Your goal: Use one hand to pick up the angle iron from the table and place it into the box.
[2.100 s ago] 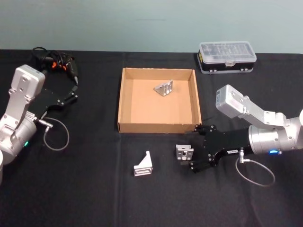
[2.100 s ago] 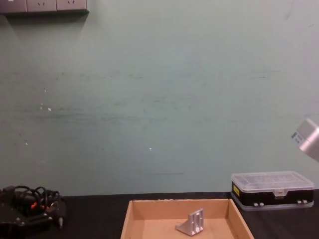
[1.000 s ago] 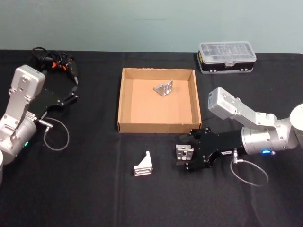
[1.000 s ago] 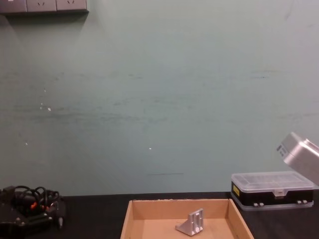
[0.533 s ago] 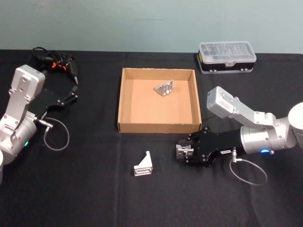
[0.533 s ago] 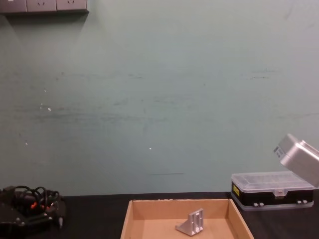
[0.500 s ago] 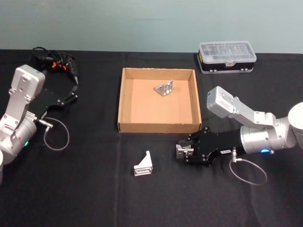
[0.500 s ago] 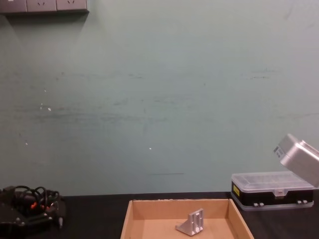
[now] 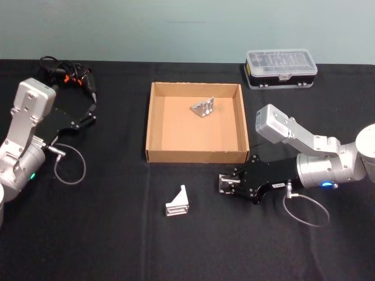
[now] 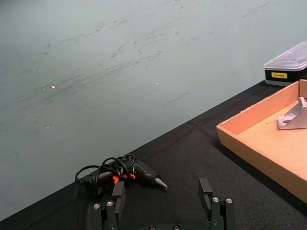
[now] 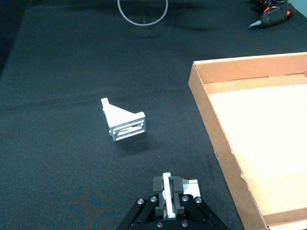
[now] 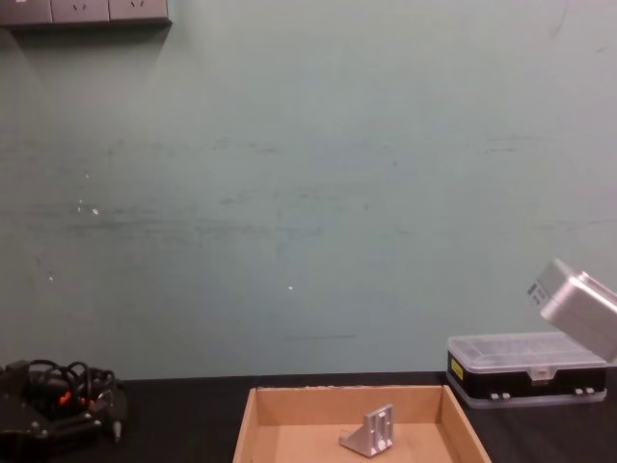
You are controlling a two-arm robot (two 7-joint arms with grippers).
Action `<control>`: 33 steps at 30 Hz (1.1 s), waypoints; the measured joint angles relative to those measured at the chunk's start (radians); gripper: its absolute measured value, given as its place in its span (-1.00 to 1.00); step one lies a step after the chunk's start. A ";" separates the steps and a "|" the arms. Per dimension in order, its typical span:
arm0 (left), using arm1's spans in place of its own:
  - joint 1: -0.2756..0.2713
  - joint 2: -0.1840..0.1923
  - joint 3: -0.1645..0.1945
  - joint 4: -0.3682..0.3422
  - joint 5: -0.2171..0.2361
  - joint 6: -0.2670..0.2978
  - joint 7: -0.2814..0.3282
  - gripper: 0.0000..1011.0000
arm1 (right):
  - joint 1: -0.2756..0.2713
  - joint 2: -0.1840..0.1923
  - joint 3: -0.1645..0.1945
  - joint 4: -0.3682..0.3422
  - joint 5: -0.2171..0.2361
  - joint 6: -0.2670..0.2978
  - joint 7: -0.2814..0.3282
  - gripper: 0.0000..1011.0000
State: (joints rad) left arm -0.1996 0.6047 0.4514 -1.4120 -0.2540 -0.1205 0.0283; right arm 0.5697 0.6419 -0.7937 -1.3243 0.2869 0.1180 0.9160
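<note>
The black table [image 9: 117,246] is seen with the tan cardboard box [image 9: 149,123] set toward its far middle. In front of the box's right near corner the right gripper [image 9: 229,184] is held low. Its fingers [image 11: 157,185] are clamped on a silver angle iron [image 9: 224,183], which is pinched between them just short of the box's front wall. Whether it rests on the table cannot be told. A second angle iron [image 9: 177,203] lies on the table, to the left of the right gripper and apart from it. A third angle iron [image 9: 203,108] is seen inside the box near its far wall. The left gripper [image 9: 91,112] is parked at the table's left with fingers spread, near a black tool [image 9: 70,77].
</note>
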 joint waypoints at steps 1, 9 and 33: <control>0.000 0.000 0.000 0.000 0.000 0.000 0.000 0.98 | -0.001 0.001 0.000 -0.001 0.001 0.001 -0.001 -0.76; 0.000 0.000 0.000 0.000 0.000 0.000 0.000 0.98 | -0.012 0.011 0.013 -0.024 0.013 0.002 -0.011 -0.75; 0.000 0.000 0.000 0.000 0.000 0.000 0.000 0.98 | 0.019 -0.056 0.119 -0.020 0.042 -0.022 -0.170 -0.76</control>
State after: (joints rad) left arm -0.1995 0.6047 0.4514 -1.4120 -0.2539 -0.1205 0.0283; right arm 0.5885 0.5862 -0.6743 -1.3439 0.3292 0.0962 0.7457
